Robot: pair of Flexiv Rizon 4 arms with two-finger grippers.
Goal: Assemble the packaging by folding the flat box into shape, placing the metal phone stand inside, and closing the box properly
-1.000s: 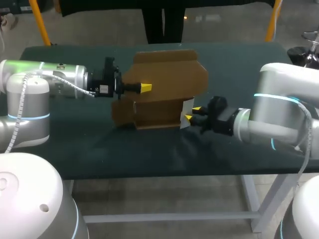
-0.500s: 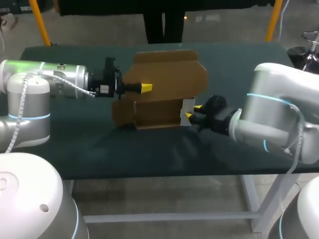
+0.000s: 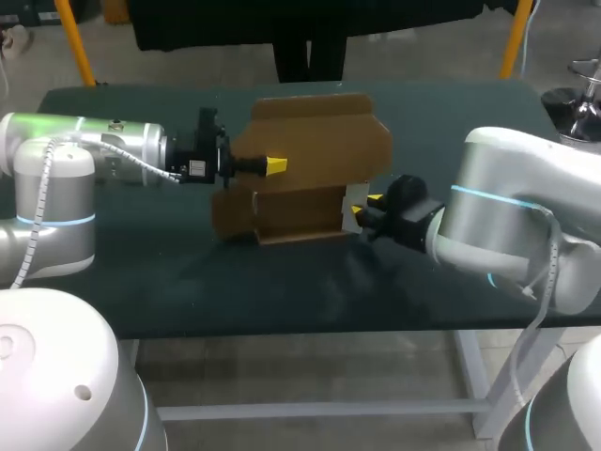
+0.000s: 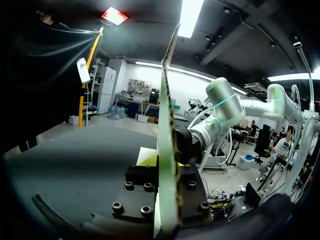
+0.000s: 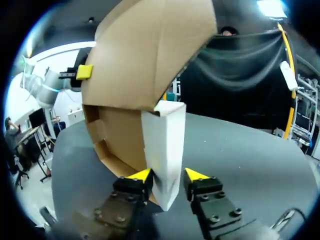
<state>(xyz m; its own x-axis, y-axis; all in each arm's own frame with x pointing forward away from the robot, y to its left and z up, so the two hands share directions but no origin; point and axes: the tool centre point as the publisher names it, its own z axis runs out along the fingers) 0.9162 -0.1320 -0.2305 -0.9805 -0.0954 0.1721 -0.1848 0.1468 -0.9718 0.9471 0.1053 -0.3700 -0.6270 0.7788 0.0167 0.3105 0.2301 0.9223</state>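
Half-folded brown cardboard box [image 3: 310, 160] standing mid-way across dark table [image 3: 282, 282], panels upright. Clamped at upper left panel by left gripper [image 3: 272, 166], cardboard pinched edge-on between both fingers. At right end, white flap [image 5: 164, 145] sitting between 2 slightly parted tips of right gripper [image 3: 364, 209], not pinched.
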